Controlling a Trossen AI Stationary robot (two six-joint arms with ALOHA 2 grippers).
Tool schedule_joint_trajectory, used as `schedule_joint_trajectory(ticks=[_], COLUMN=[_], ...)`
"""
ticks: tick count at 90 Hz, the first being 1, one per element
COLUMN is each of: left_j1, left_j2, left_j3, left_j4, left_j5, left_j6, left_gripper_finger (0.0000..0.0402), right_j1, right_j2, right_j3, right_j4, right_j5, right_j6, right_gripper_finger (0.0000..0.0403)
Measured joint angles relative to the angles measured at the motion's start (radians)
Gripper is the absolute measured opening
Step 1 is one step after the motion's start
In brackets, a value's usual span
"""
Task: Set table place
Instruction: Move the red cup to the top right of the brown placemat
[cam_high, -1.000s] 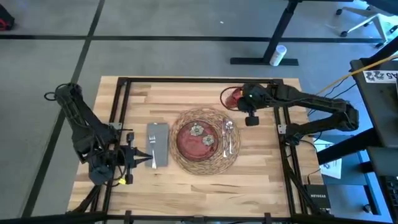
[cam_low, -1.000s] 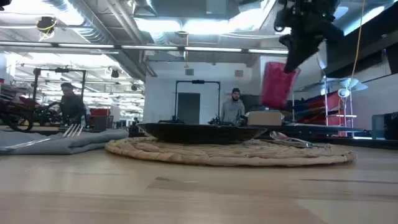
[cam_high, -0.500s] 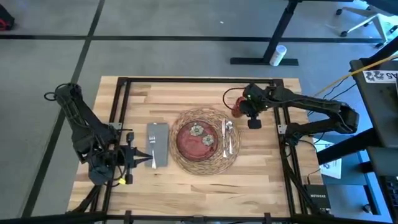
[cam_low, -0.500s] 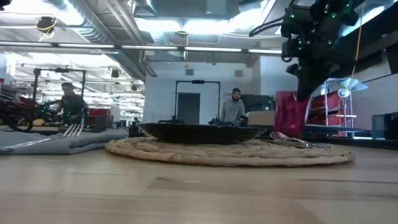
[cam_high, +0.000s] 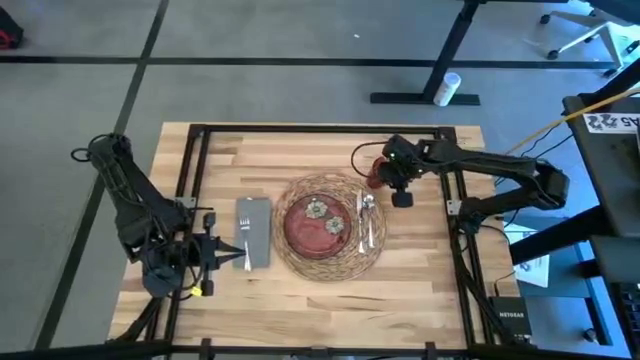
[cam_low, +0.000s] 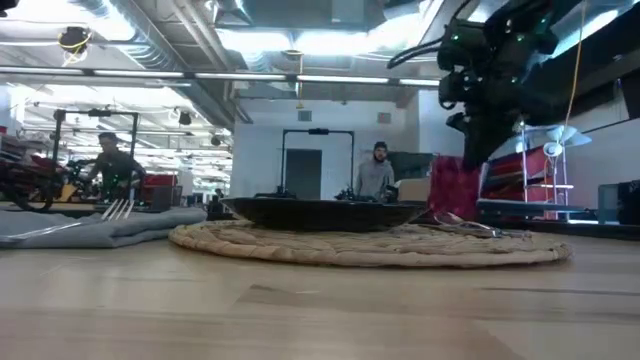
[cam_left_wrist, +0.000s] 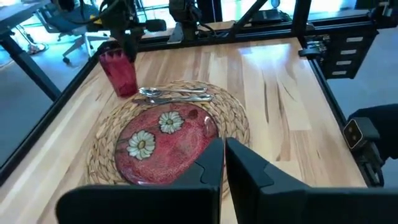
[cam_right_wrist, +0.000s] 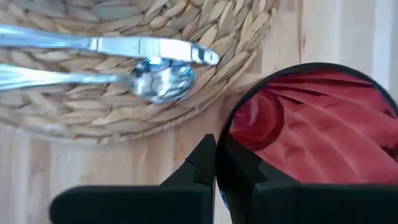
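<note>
Right end effector (cam_high: 381, 176): clamped on red cup's (cam_high: 375, 172) rim, beside woven mat (cam_high: 330, 226).
Left end effector (cam_high: 236, 253): shut, near napkin (cam_high: 254, 232).
Worktop (cam_high: 420, 270): set.

The table (cam_high: 300, 290) is seen from overhead and from board level — the mat (cam_low: 380, 245) is shared by all views.

Dark red plate (cam_high: 317, 224), pale flowers; gray napkin (cam_high: 254, 231).
</note>
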Motion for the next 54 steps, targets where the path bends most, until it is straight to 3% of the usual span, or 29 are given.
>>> schedule_joint_trajectory(ticks=[32, 54], left_j1=[0.000, 0.000], left_j2=[0.000, 0.000], left_j3=[0.000, 0.000], left_j4=[0.000, 0.000], left_j5=[0.000, 0.000], left_j6=[0.001, 0.000], left_gripper_finger=[0.0000, 0.0000], right_j1=[-0.001, 0.001], right_j2=[0.012, 0.015], right_j3=[-0.001, -0.004], right_j4=[0.022, 0.036], right_j5=[-0.012, -0.021], right_j6=[0.005, 0.011], right_gripper_finger=[0.0004, 0.0055])
